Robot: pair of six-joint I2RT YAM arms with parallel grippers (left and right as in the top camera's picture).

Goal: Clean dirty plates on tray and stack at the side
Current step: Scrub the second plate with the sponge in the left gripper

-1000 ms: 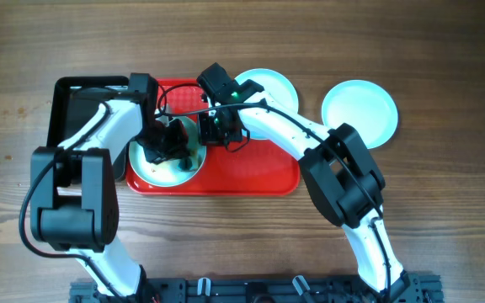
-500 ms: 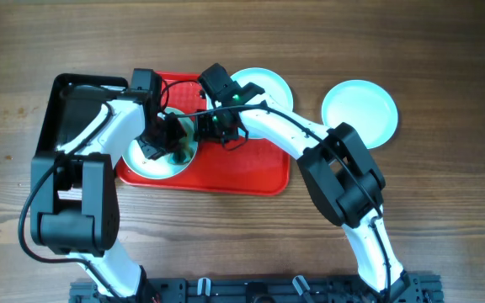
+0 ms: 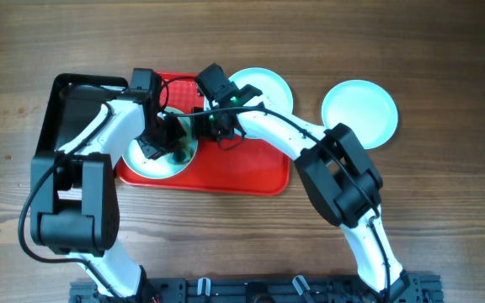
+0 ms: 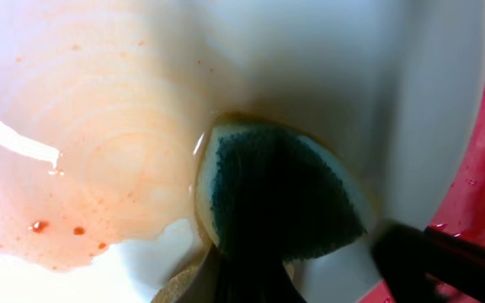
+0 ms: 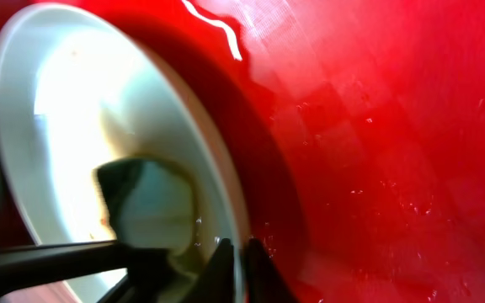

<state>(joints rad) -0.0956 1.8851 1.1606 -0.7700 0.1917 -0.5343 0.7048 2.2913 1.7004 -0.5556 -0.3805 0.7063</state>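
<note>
Left tool (image 3: 165,139) tight on sponge (image 4: 280,198); reddish smears (image 4: 57,227) on plate (image 4: 411,101) only in wrist view.

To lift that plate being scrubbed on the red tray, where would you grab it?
Pinch the plate by its raised rim, coming from the bare right side of the tray. It lies flat, so only the thin edge fits between fingers, and the left gripper with its sponge fills the middle. The right gripper straddles that rim.
</note>
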